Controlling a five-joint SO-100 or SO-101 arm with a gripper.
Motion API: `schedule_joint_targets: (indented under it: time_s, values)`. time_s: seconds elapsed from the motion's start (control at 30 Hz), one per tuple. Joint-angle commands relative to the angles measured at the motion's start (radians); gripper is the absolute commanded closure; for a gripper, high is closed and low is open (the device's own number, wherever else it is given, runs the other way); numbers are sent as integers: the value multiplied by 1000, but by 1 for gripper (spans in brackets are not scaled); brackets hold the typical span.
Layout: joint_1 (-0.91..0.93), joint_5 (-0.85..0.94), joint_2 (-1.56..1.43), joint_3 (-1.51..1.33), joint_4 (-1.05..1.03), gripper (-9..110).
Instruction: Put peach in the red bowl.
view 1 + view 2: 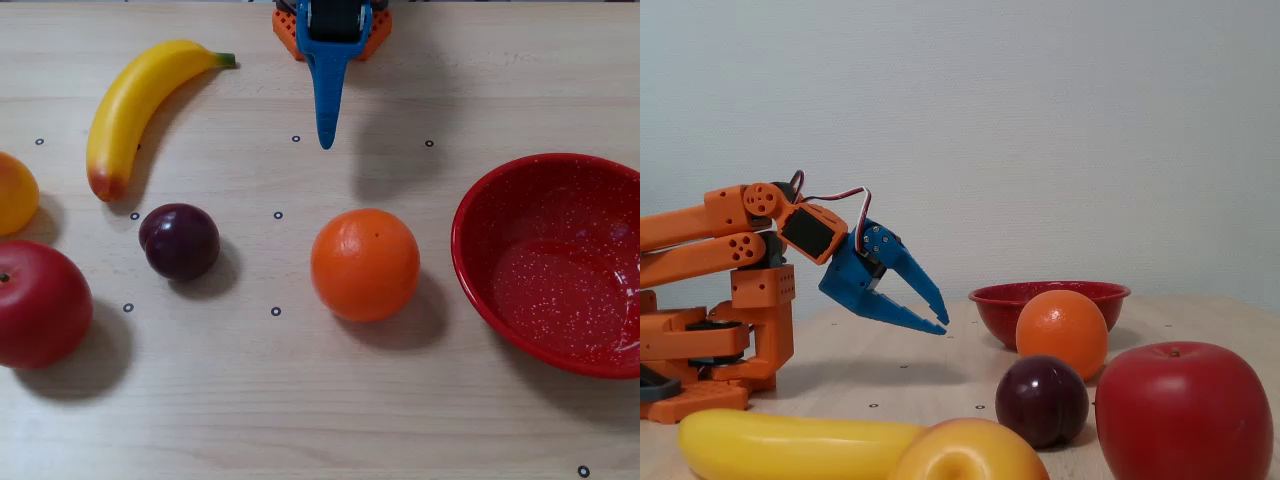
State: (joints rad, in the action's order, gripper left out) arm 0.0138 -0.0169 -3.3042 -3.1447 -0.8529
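I work at a test bench, more lab than home: a pale wood table [300, 420] printed with small ring markers [276, 311] in a grid, a bare grey-white wall [1040, 120] behind, and my orange printed arm [710, 240].

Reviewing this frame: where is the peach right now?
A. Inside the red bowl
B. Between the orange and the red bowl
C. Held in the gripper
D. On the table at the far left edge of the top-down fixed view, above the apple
D. The peach sits on the table at the left edge of the top-down fixed view, just above the apple; the red bowl is empty, and the gripper holds nothing.
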Motion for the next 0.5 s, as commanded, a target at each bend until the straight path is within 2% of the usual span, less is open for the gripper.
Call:
schedule_joint_targets:
  time_s: [0.0, 0.47]
  values:
    - [-12, 38, 46, 18, 35, 102]
    - [77, 126, 282, 265, 32, 102]
